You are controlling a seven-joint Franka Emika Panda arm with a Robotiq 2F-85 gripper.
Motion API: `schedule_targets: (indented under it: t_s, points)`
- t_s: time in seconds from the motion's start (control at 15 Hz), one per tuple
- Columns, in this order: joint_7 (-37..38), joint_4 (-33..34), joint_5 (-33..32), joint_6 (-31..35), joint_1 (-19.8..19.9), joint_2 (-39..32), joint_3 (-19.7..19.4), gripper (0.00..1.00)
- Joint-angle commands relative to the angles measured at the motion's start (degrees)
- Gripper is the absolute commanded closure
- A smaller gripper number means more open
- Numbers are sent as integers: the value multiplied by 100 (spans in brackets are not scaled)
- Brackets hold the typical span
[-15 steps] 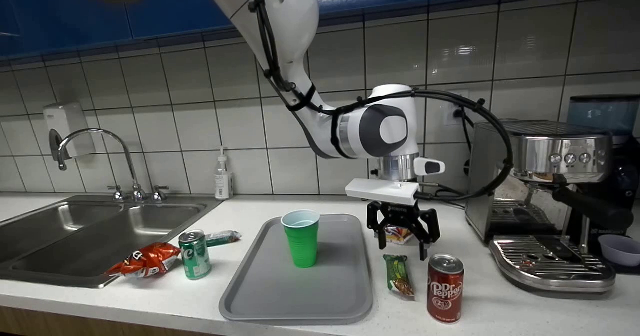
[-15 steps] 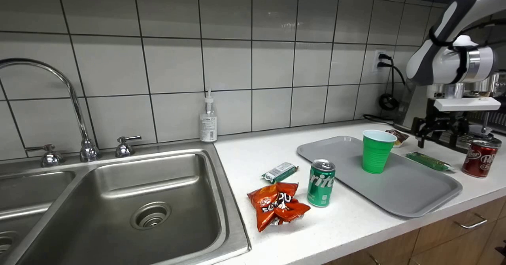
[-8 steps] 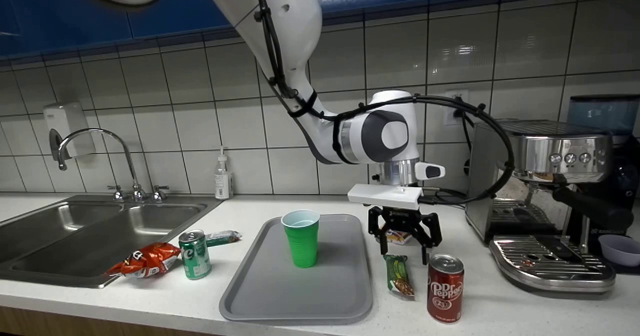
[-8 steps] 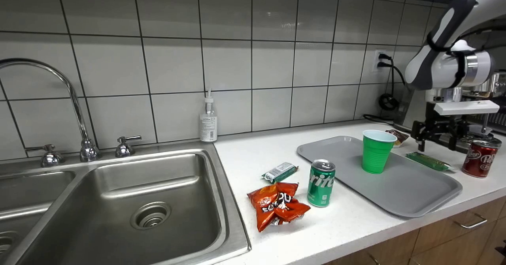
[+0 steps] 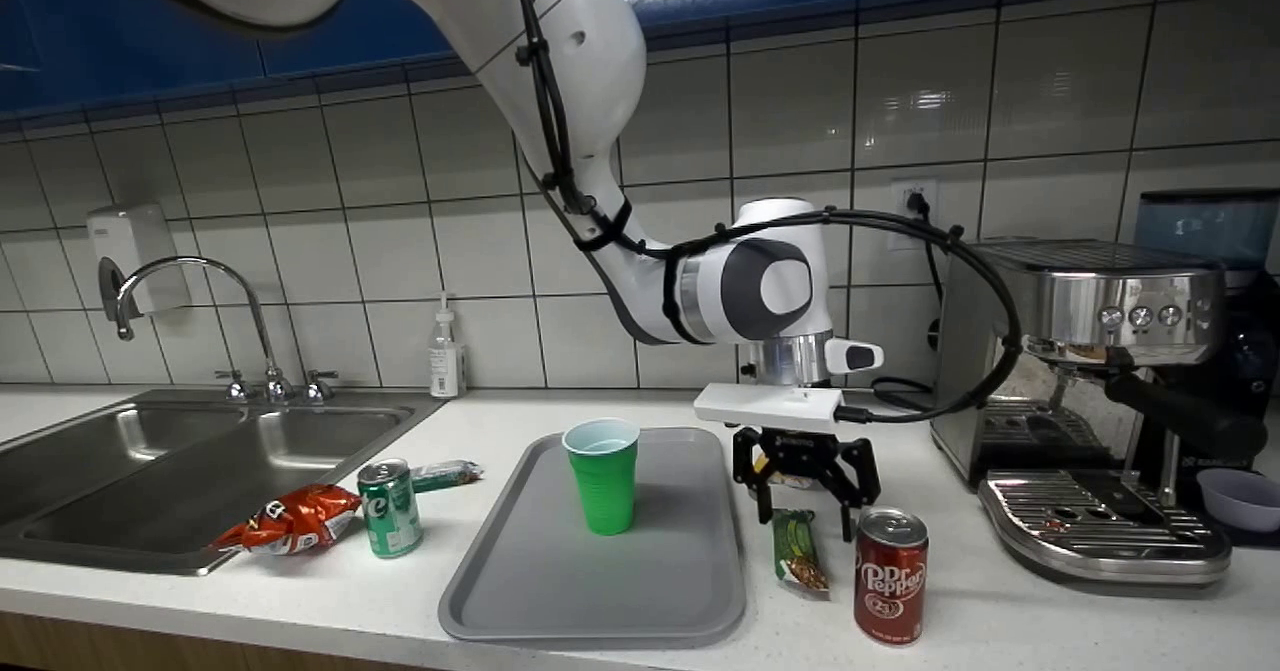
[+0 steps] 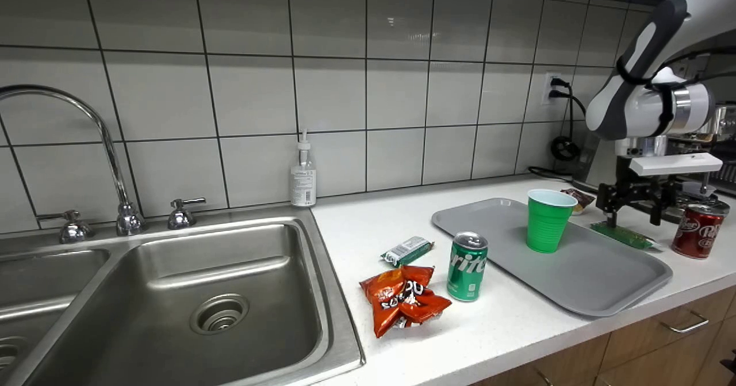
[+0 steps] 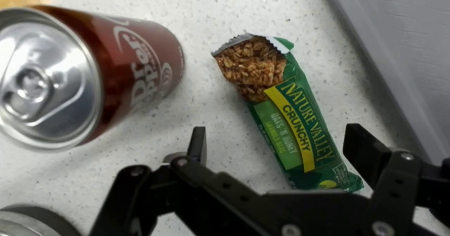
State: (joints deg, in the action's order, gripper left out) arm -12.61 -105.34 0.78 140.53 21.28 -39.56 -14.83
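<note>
Spread hand point(image 7: 276, 137) over granola bar point(image 7: 291, 120), gaps of counter point(image 7: 205, 106) toward tray edge point(image 7: 392, 70) and red can point(image 7: 109, 77)

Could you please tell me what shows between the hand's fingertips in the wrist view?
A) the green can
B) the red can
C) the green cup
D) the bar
D: in that view, the bar shows between the fingertips of the open hand; the red can stands outside them.
</note>
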Motion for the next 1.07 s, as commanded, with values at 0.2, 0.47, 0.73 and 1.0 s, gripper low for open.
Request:
schedule_targets:
  t_s: [0.2, 0.47, 0.73, 1.0]
  points:
    - [-115, 101, -198, 69, 127, -90, 129, 0]
    - [-137, 93, -203, 98, 126, -117, 160, 0]
    - [45, 32, -162, 94, 76, -94, 141, 0]
    - [45, 53, -162, 94, 77, -94, 141, 0]
